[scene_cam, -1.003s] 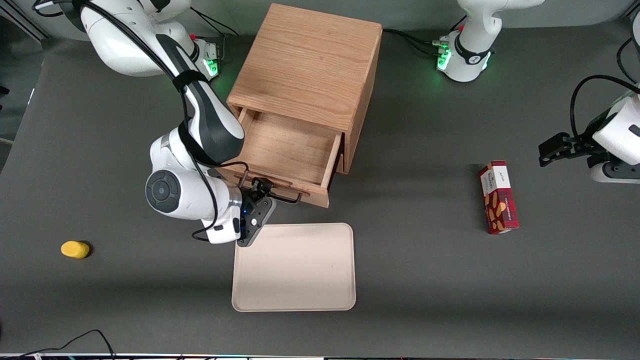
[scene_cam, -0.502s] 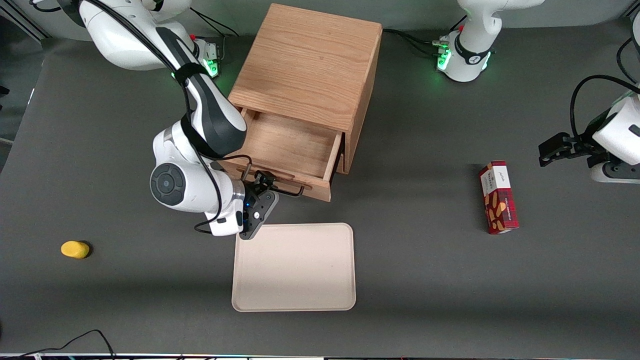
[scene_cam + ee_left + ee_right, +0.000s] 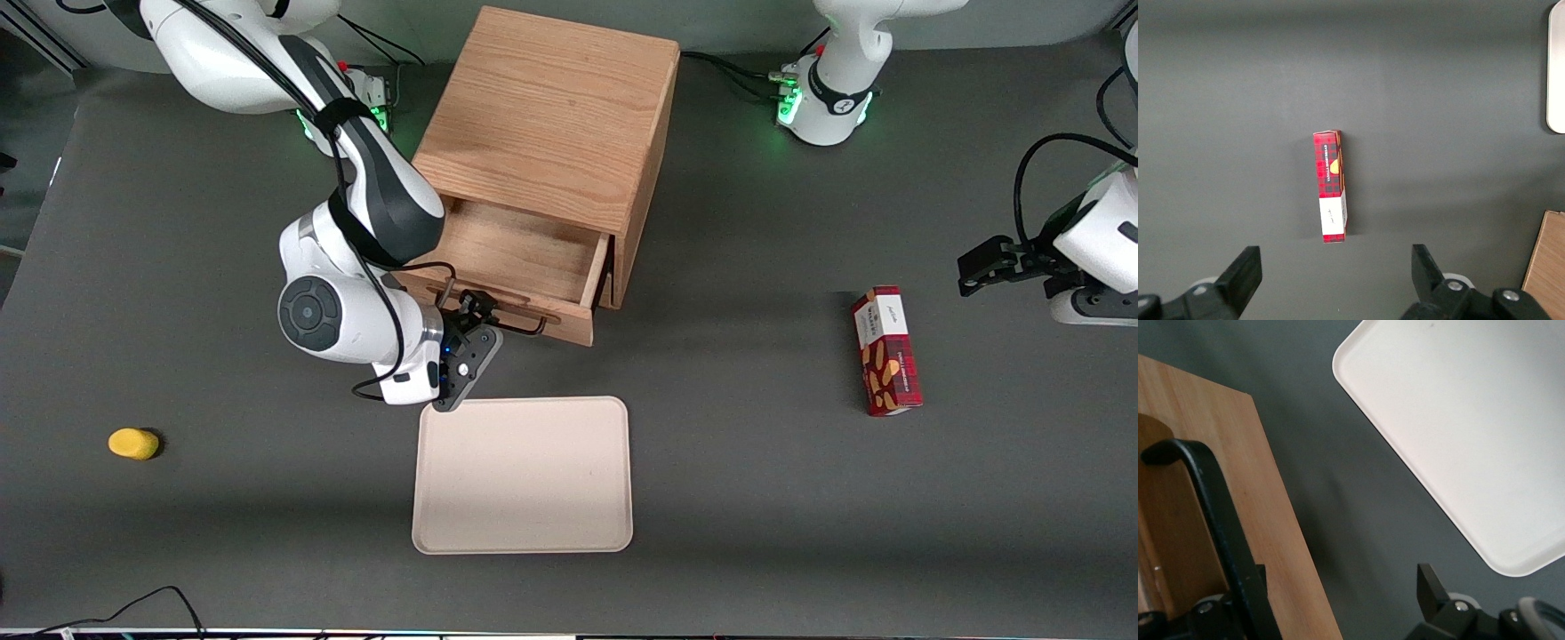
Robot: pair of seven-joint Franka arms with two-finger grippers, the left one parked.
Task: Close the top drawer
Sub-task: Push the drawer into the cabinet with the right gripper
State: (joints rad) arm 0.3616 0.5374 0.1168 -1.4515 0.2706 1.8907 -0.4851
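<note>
The top drawer [image 3: 516,253] of the light oak cabinet [image 3: 551,116] stands partly open, its shallow box bare inside. Its black wire handle [image 3: 502,322] runs along the wooden front lip. My right gripper [image 3: 476,313] is at the handle, against the drawer front, at the end toward the working arm. In the right wrist view the gripper [image 3: 1345,593] is open. The drawer front [image 3: 1251,493] and handle [image 3: 1211,500] lie at one finger. The other finger [image 3: 1429,583] hangs over bare table.
A cream tray [image 3: 523,474] lies nearer the front camera than the drawer, just below my gripper, and shows in the right wrist view [image 3: 1471,433]. A red snack box [image 3: 885,363] lies toward the parked arm's end. A yellow object [image 3: 133,443] lies toward the working arm's end.
The drawer has slid farther into the cabinet. My gripper has moved with its front toward the cabinet and away from the tray.
</note>
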